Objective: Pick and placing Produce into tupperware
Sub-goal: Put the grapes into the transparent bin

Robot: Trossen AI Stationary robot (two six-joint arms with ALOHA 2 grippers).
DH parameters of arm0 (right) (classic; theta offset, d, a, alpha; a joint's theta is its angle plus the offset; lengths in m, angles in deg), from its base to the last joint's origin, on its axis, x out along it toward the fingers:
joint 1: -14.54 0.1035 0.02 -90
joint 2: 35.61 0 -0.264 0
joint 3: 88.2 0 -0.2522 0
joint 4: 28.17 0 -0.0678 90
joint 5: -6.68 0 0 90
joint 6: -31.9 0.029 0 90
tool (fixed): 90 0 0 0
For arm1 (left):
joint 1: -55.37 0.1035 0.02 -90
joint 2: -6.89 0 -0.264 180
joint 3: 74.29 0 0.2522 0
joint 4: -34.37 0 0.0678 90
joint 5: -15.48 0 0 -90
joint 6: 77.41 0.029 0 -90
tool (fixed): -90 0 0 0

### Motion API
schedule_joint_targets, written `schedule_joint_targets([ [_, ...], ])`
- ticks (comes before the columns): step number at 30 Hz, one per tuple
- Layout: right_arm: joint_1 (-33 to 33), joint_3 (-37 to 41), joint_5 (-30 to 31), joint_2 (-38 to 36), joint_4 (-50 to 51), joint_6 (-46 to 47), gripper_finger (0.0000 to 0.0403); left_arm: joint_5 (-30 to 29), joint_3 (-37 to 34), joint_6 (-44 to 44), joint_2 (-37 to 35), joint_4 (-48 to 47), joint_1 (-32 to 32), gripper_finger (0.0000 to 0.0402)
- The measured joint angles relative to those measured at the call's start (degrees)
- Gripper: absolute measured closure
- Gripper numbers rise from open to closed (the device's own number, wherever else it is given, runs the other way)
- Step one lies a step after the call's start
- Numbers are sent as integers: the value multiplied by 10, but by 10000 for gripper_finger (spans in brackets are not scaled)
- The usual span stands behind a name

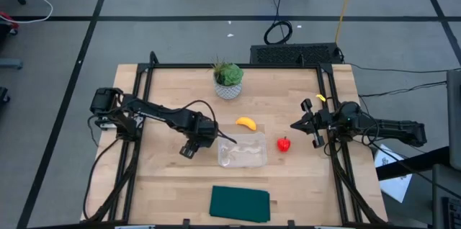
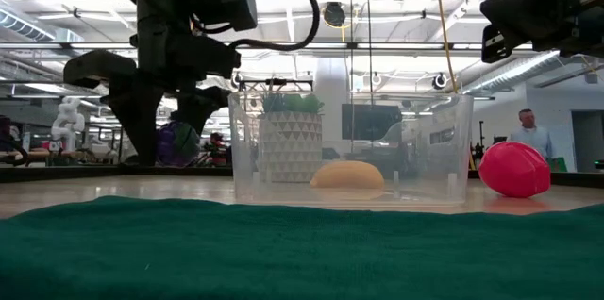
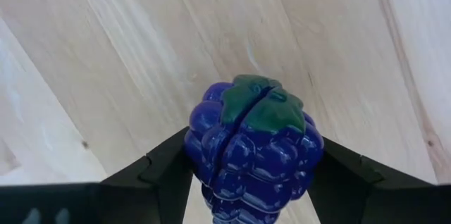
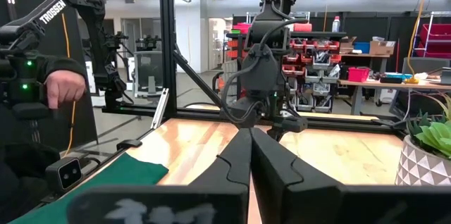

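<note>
A pale wooden tabletop (image 1: 166, 186) lay under me in a wide workshop, with a potted plant (image 1: 228, 79) at its far edge and a dark green cloth (image 1: 240, 203) at the near one. My left end effector (image 1: 191, 146) hung just left of the clear tupperware (image 1: 243, 150), its fingers (image 3: 165, 171) clamped on either side of the toy bunch of purple grapes (image 3: 252, 150), green leaf up, raised off the wood. The container looked empty; the banana (image 1: 246, 122) lay just behind it and the red fruit (image 1: 284, 144) just to its right. To do this step well, I judged I should carry the grapes sideways over the near wall, high enough to clear the rim, centre them above the floor of the box, lower, and only then spread the fingers. My left arm reached in from the left edge, elbow bent, wrist pointing down. My right end effector (image 1: 306, 123) waited shut, held above the tabletop's right side.
</note>
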Motion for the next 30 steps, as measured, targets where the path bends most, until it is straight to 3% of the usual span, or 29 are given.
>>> schedule_joint_targets([
  [13, 0, 0, 0, 0, -2, 0, 403, -20, 0, 7, -28, -21, 1, 169],
  [30, 0, 0, 0, 0, -6, 0, 403, -4, 0, -31, -226, 33, 38, 169],
])
